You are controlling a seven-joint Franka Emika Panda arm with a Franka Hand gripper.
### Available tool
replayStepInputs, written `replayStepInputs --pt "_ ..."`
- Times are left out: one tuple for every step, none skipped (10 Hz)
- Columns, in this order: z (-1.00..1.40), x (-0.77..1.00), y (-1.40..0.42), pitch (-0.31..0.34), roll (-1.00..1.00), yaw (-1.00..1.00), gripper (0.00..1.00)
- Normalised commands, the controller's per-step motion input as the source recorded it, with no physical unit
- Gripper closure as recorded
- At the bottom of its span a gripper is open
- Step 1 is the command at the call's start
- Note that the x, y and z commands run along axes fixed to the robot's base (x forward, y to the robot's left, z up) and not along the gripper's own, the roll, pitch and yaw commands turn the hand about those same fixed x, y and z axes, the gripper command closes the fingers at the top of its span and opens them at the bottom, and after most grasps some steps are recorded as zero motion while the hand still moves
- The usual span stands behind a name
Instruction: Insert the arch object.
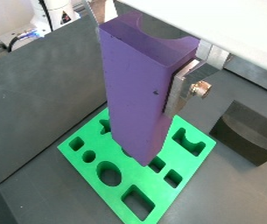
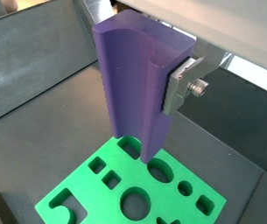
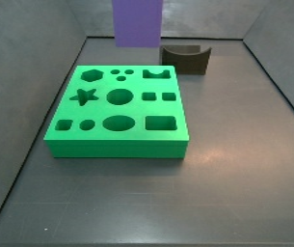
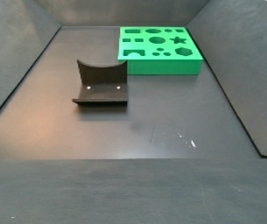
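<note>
- The green board (image 3: pixel 117 109) with its shaped holes sits toward a far corner of the worktop.
- The gripper (image 1: pixel 177 86), high over the board, is clamped on the purple column (image 1: pixel 136 87).
- The empty dark cradle rests on the floor beside the board, untouched; I'd say keep hold of the column, which is the arch object, and take it to the arch-shaped hole.

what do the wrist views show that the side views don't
Only the wrist views: the end effector, with a silver finger clamped on the tall purple arch-shaped column above the board.
Only the side views: the whole green board with shaped cutouts and the dark floor around it.
Shared: the board, the column's lower end, and the small dark block with a half-round notch, lying on the floor apart from the board.
</note>
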Motion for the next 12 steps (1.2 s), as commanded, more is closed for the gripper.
replayStepInputs --pt "-0.06 0.19 0.24 0.0 0.0 0.2 1.0" --pt "-0.36 0.24 0.65 0.0 0.19 0.2 1.0" --pt "-0.73 0.13 0.75 -0.119 0.15 0.16 1.0" --pt "-0.86 0.13 0.83 -0.116 0.08 0.15 1.0" --pt "-0.93 0.09 0.91 -0.1 0.06 0.1 1.0" --pt "-0.93 0.07 0.9 -0.1 0.07 0.11 1.0" --pt "-0.86 0.0 0.83 -0.129 0.08 0.17 1.0" --pt "-0.63 0.12 0.51 -0.11 0.1 0.0 1.0" --pt "-0.43 0.31 0.36 0.0 0.13 -0.14 1.0" --pt "-0.35 0.32 0.21 0.0 0.07 -0.21 1.0" --pt "-0.3 0.27 0.04 0.011 0.02 -0.28 1.0" --pt "-0.28 0.28 0.01 0.009 0.03 -0.27 1.0"
